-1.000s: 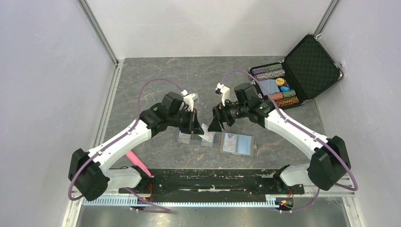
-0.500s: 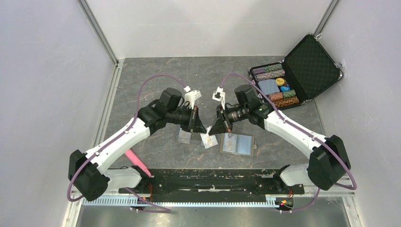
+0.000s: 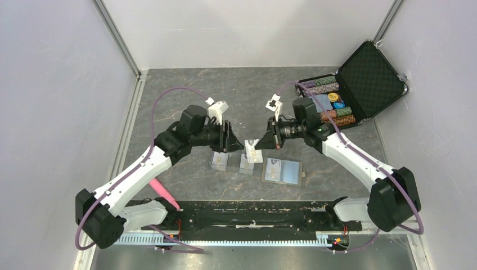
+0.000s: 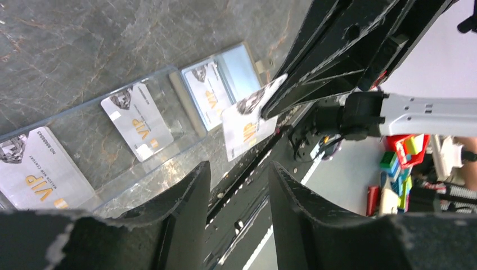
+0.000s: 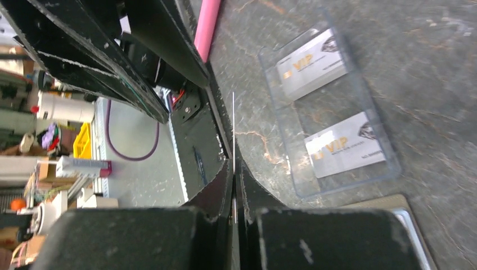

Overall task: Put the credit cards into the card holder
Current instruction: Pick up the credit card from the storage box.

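Fingers of the right gripper pressed tight together, pinching a thin whitish-grey rectangular card with gold VIP lettering; held upright off the table at centre frame in the top view, seen edge-on in the right wrist view. On the left gripper, spread apart with nothing between, near that card on its left in the top view and not touching it. Underneath, on the grey marbled tabletop, a long clear plastic case with two more VIP cards lying flat inside. Just beside it to the right in the top view, the flat olive-tan bifold card holder, lying open, pale blue inside, with another whitish VIP card on its left half; cannot tell whether tucked into a pocket. Far off at upper right, an open black poker-chip case.
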Motion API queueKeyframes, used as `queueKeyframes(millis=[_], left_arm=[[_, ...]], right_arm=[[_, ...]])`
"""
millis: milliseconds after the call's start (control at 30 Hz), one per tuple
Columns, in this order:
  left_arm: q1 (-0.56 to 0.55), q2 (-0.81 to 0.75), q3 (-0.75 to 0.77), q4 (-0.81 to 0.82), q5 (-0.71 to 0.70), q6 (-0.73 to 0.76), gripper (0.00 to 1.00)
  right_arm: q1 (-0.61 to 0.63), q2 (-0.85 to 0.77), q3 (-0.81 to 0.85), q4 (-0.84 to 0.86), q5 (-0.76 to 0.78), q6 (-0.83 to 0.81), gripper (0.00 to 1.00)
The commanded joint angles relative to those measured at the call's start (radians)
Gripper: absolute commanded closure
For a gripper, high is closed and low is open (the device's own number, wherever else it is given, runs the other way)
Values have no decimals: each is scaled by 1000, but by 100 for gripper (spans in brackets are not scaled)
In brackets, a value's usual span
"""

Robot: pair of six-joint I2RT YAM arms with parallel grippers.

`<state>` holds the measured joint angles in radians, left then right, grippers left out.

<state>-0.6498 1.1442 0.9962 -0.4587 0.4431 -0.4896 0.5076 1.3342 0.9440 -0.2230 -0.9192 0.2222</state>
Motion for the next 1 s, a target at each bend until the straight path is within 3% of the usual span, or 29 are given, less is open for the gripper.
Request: queueKeyframes(millis=[0,133,400,567,667,733,833,967], left_arm=[[41,-31,-89,216,88,-131,50],[53,-8,-171,419,226,-221,49],[53,56,-248,756,338,-368,49],[53,98,-227,771,360,-369,68],[53,116,-214,772,371,-369,94],[53,121,-207,761,365,-366,98],[53,98,-185,618,290,-301,98],[52,29,-107,290,62,-173,98]], right_arm=[[-64,-59,-33,120,-39,108,100],[-105,-79,-80,267,-128,231,100],[-116,-101,-147,471,-188,421,100],[-117,-99,-170,551,-196,487,100],[-116,-95,-173,560,-189,496,100],[-116,-95,-180,550,-168,495,99],[-124,-89,-182,439,-93,426,70],[-124,-45,-136,165,39,281,45]])
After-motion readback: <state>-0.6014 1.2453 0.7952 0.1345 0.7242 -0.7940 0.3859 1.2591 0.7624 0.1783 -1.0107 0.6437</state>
